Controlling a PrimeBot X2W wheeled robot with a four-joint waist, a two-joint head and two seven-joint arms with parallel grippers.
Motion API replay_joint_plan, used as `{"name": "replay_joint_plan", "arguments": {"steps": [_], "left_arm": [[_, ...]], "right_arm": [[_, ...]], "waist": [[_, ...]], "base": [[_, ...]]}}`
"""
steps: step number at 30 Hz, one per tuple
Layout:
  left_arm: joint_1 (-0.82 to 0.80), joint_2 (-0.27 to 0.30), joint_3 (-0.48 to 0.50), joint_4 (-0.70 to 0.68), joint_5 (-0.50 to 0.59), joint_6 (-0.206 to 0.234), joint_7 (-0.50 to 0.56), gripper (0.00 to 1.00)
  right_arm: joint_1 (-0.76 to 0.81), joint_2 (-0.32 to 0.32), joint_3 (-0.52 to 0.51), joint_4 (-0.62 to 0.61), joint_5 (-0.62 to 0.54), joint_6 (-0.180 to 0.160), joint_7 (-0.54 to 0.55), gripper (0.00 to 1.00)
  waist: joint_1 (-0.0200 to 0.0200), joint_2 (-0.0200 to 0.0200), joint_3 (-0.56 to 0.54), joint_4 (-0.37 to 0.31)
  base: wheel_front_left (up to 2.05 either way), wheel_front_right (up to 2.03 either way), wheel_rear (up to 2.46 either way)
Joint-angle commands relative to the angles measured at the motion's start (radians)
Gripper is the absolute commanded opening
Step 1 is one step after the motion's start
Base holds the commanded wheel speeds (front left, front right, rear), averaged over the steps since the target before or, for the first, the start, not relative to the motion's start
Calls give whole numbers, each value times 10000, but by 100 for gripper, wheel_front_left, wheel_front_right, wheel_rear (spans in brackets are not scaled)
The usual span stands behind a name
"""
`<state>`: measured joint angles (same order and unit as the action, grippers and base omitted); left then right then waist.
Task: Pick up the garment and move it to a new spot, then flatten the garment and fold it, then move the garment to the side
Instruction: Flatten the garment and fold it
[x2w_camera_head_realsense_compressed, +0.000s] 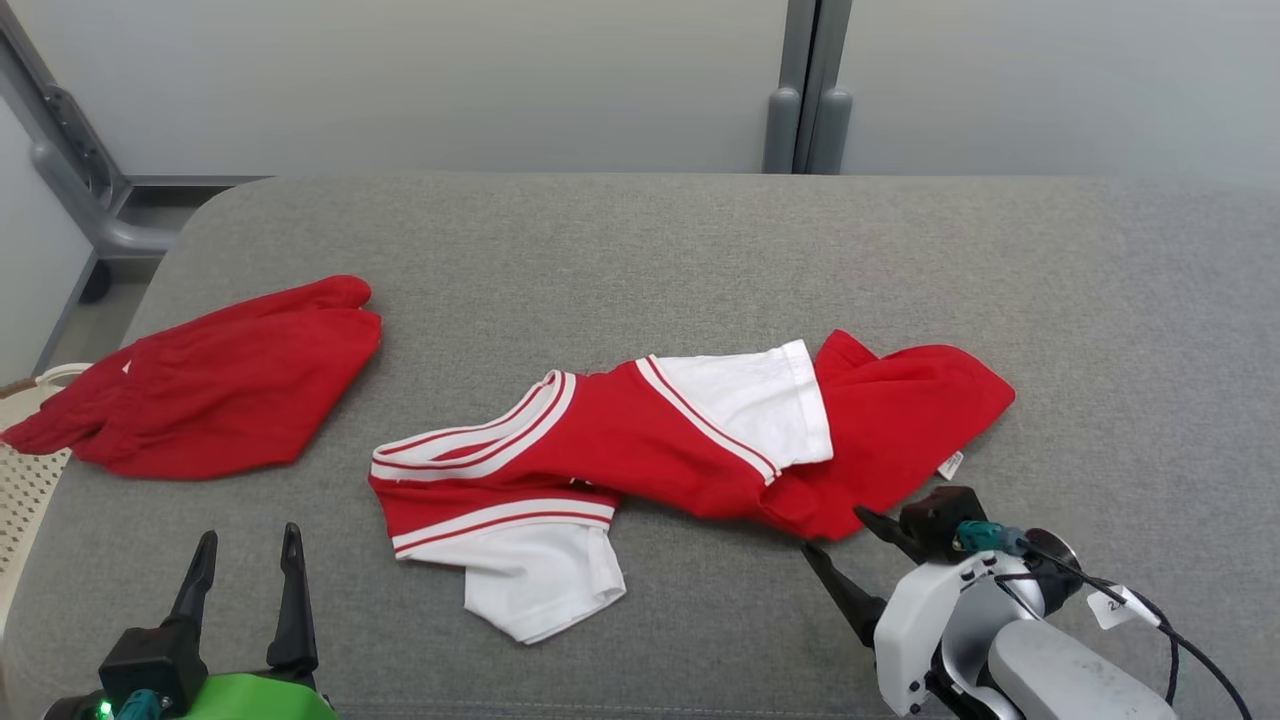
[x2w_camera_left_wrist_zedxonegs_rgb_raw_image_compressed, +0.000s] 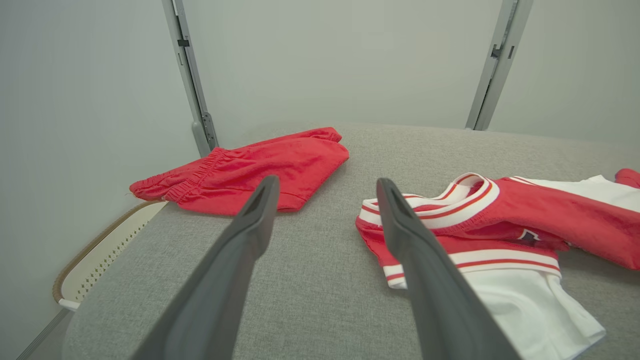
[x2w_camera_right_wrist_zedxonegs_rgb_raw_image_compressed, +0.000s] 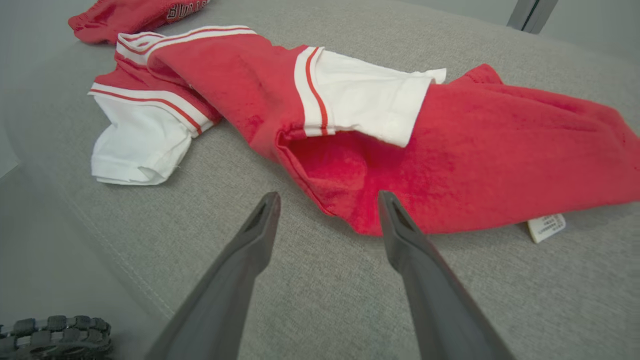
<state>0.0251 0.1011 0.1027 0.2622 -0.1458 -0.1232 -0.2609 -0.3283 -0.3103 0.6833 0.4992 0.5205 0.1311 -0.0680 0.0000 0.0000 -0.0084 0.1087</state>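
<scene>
The right gripper (x2w_camera_head_realsense_compressed: 835, 532) stands spread wide and pinches nothing. Its tips are low over the bench (x2w_camera_head_realsense_compressed: 700, 250) near the front edge and point at the near red hem of the jersey (x2w_camera_head_realsense_compressed: 640, 440). One finger is just at the cloth's edge; whether it touches, I cannot tell. That pose looks like a line-up for the first pick, the jaws wide enough to take a bunched fold.

The left gripper (x2w_camera_head_realsense_compressed: 250, 532) is also spread and empty. It is nearly level by the front left corner, apart from the jersey's white sleeve, likely waiting to take the other end.

The jersey, which I take for the task's garment, lies mid-bench, twisted lengthwise. One white sleeve is flopped over the red body, the striped collar is turned toward the left, and a care label (x2w_camera_head_realsense_compressed: 950, 465) shows at the right hem. It is neither flat nor folded, so the work seems barely begun.

Red shorts (x2w_camera_head_realsense_compressed: 220, 390) rest at the left edge, partly over a pale perforated basket (x2w_camera_head_realsense_compressed: 25, 480). They take up the left side, so the free room for a new spot lies toward the back and right.
</scene>
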Motion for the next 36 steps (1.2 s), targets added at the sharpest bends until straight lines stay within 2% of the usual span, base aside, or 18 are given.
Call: {"name": "replay_joint_plan", "arguments": {"steps": [1, 10, 14, 15, 16, 17, 21, 26, 30, 32, 36], "left_arm": [[-103, -2, -11, -30, -9, -25, -26, 100], [-234, -74, -383, -49, -12, -58, -26, 100], [-290, -107, -556, -15, -44, -69, -26, 100], [-296, -114, -584, -10, -49, -70, -26, 100], [-298, -119, -600, -1, -49, -71, -26, 100], [-298, -120, -626, 12, -53, -73, -26, 100], [-254, -105, -630, 49, -102, -76, -26, 100], [-222, -129, -627, 44, -108, -78, -26, 100], [-299, -112, -715, 62, -126, -76, -26, 100], [-323, -91, -703, 4, -136, -74, -26, 100], [-419, -102, -767, -13, -141, -74, -26, 100]], "right_arm": [[-199, -77, 127, 171, -128, -6, 40, 100], [-1334, 189, 1410, 1989, -224, -6, -19, 100], [-1824, 384, 1813, 3008, -134, -8, -391, 99], [-1947, 446, 1882, 3293, -197, -8, -516, 73], [-2044, 540, 1925, 3569, -209, -6, -636, 16], [-2122, 645, 1970, 3813, -208, -6, -760, 0], [-2424, 912, 2158, 4489, -35, -8, -1230, 0], [-2725, 1014, 2342, 4667, 316, -8, -1657, 0], [-2916, 869, 2320, 4363, 677, -8, -1865, 0], [-3245, 543, 2208, 3838, 843, -8, -1956, 0], [-3792, 264, 2264, 3549, 868, -8, -1979, 0]], "waist": [[0, 0, -21, 101], [0, 0, 17, 538], [0, 0, 88, 739], [0, 0, 97, 773], [0, 0, 100, 802], [0, 0, 103, 834], [0, 0, 102, 853], [0, 0, 122, 711], [0, 0, 118, 578], [0, 0, 185, 422], [0, 0, 304, 363]], "base": [[0, 0, 0], [0, 0, 0], [0, 0, 0], [0, 0, 0], [0, 0, 0], [0, 0, 0], [0, 0, 0], [0, 0, 0], [0, 0, 0], [0, 0, 0], [0, 0, 0]]}}
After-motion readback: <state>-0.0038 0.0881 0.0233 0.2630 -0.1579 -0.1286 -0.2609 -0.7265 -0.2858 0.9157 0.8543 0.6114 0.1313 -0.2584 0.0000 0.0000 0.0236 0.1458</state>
